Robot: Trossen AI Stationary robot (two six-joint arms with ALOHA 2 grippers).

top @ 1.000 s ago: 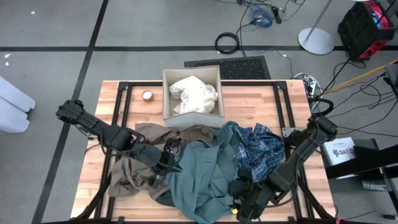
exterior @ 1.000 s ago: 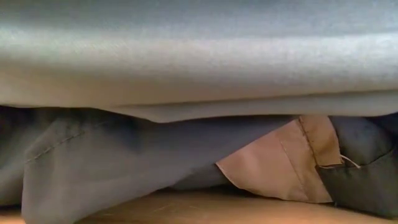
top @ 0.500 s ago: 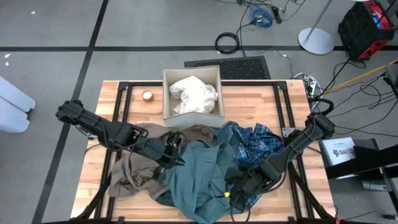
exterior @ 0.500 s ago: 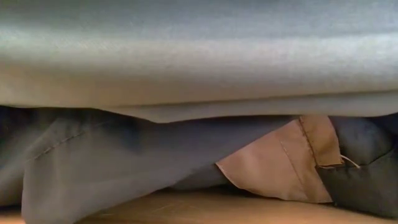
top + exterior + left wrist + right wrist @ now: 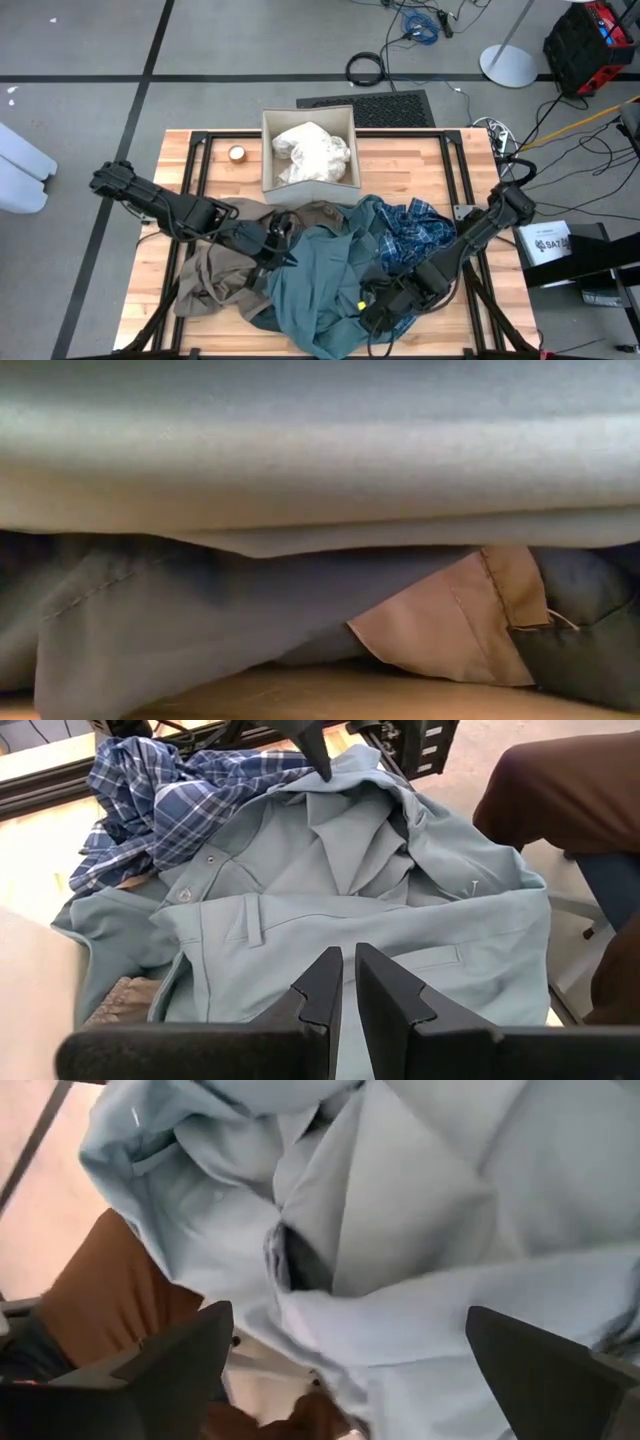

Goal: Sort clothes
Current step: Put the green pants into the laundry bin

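Right gripper (image 5: 372, 312) sits low at the table's near edge, fingers spread wide over the teal-grey trousers (image 5: 320, 285), grasping nothing. Left gripper (image 5: 283, 243) is at those trousers' left edge, fingers nearly closed with a slim gap, empty; tan-brown garment (image 5: 215, 272) lies under its arm. Blue plaid shirt (image 5: 410, 240) is bunched right of the teal. Farther back, beige fabric box (image 5: 310, 185) holds cream-white pieces (image 5: 312, 150); tape roll (image 5: 237, 153) beside it.

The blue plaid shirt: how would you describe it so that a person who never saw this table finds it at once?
Start at the beige fabric box at the far middle of the wooden table. The heap of clothes lies just in front of it, and the blue plaid shirt is crumpled at the heap's right end, beside the teal-grey trousers. It alone is checked.
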